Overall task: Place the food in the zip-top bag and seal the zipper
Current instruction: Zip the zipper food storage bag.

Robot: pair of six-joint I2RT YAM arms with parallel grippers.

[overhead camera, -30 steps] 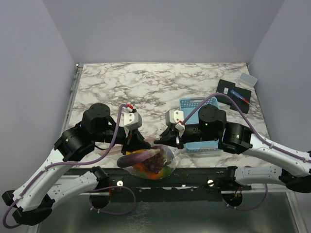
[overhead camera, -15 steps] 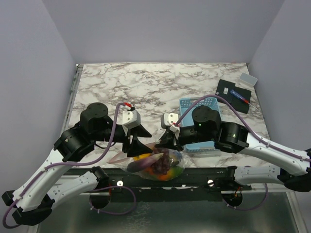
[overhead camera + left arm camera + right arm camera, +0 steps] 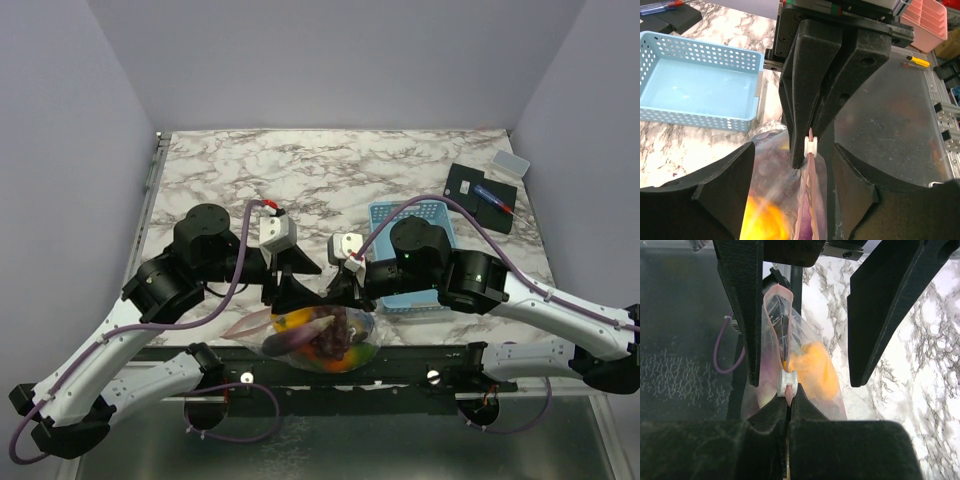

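**Top view:** The bag (image 3: 325,338) hangs over the near edge of the worktop (image 3: 300,170), between the two arms. It bulges with food (image 3: 295,322) in yellow, orange and purple. The left fingers (image 3: 288,292) are spread open over its left part. The right fingers (image 3: 342,288) meet its mouth from the right. A basket (image 3: 400,212) sits behind the right arm, partly hidden.

**Left wrist:** The left fingers (image 3: 715,200) stand wide apart, gripping nothing, one on each side of the bag (image 3: 772,165). The right fingers (image 3: 810,100) come down from above, pressed together on the zipper (image 3: 809,175) right at its white slider (image 3: 811,146). The basket (image 3: 695,90) lies to the left on the worktop.

**Right wrist:** The right fingers (image 3: 770,420) are closed, pinching the zipper (image 3: 765,335) just below the slider (image 3: 787,381). A yellow-orange piece of food (image 3: 812,367) shows through the plastic. The left fingers (image 3: 885,310) hang open, one on either side of the bag (image 3: 830,395).
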